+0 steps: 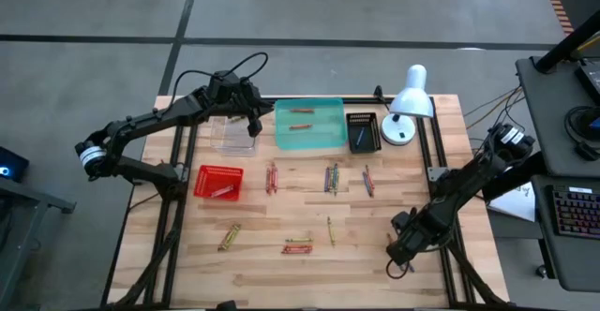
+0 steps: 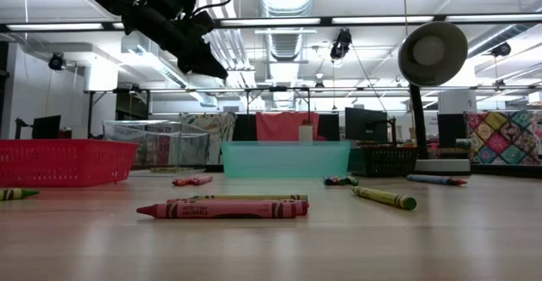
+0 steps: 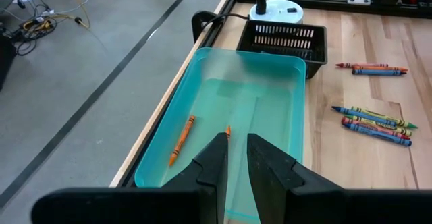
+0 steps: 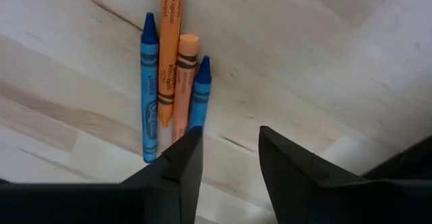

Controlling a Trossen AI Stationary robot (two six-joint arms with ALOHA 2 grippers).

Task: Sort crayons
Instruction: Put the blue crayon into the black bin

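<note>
The right gripper [image 4: 227,163] hangs low over four crayons [image 4: 170,82] on the counter [image 1: 281,273], jaws spread beside them, likely to pick one. The left gripper [image 3: 233,160] hovers over the teal tray [image 3: 283,102], jaws narrowly parted and empty; two orange crayons lie inside.

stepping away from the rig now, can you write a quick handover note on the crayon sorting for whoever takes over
Left claw: above the teal tray, fingers close together with a narrow gap, nothing seen between them.
Right claw: low at the table's near right corner, open and empty, over a cluster of blue and orange crayons.
Done: two orange crayons lie in the teal tray; the red mesh basket and black basket each seem to hold crayons.
Left: small groups of loose crayons across mid-table and the near side, plus the cluster at the right claw.
</note>
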